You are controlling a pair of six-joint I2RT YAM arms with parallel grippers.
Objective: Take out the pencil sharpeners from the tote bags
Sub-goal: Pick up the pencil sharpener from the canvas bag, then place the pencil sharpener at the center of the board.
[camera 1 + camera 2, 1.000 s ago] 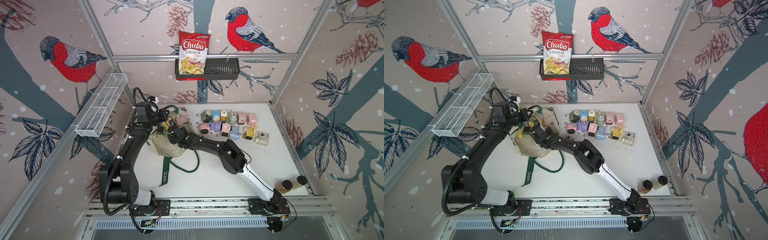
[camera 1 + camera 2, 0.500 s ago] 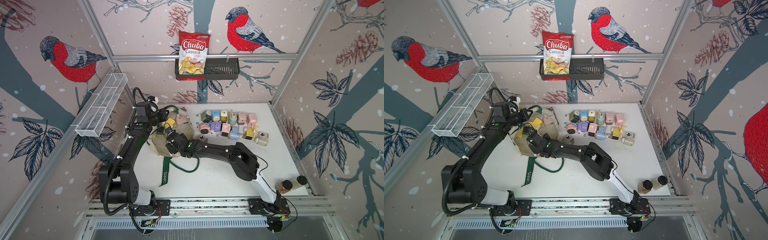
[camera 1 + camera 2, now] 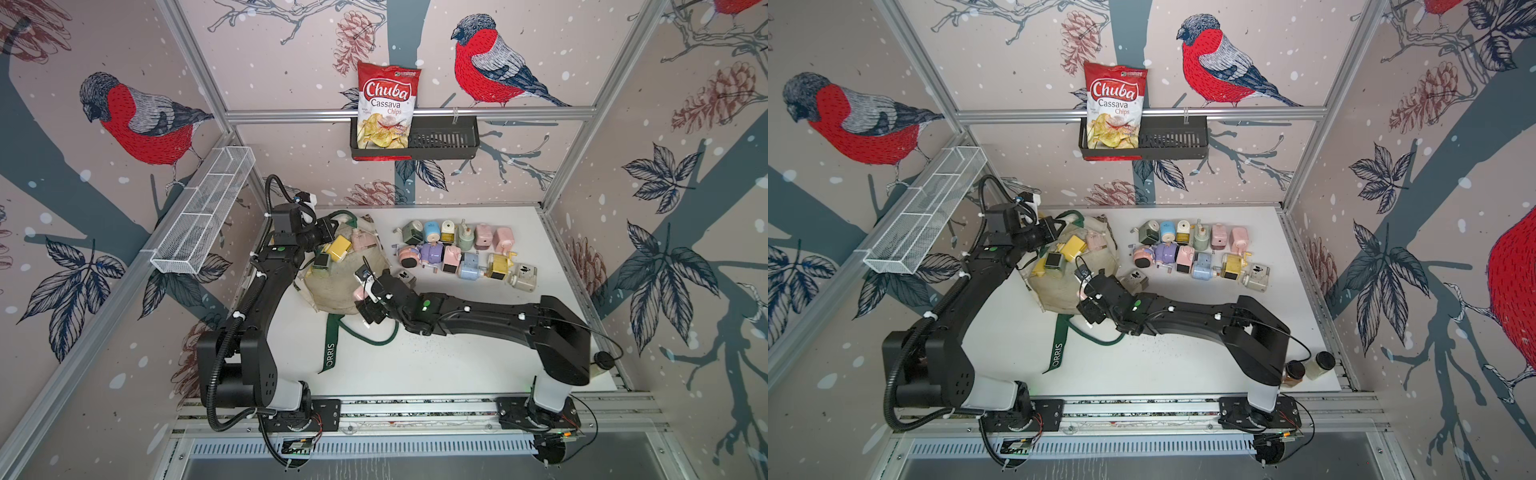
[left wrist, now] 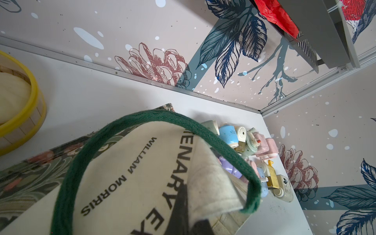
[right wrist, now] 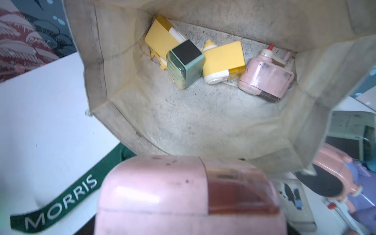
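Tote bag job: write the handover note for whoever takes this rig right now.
Left gripper: shut on the tote bag rim, holding the mouth open.
Right gripper: shut on a pink sharpener, at the edge of the bag's mouth.
Done: about a dozen sharpeners lie in two rows on the table beside the bag.
Left: set the held one down, then take out the four inside: two yellow sharpeners, a green sharpener, a second pink sharpener.
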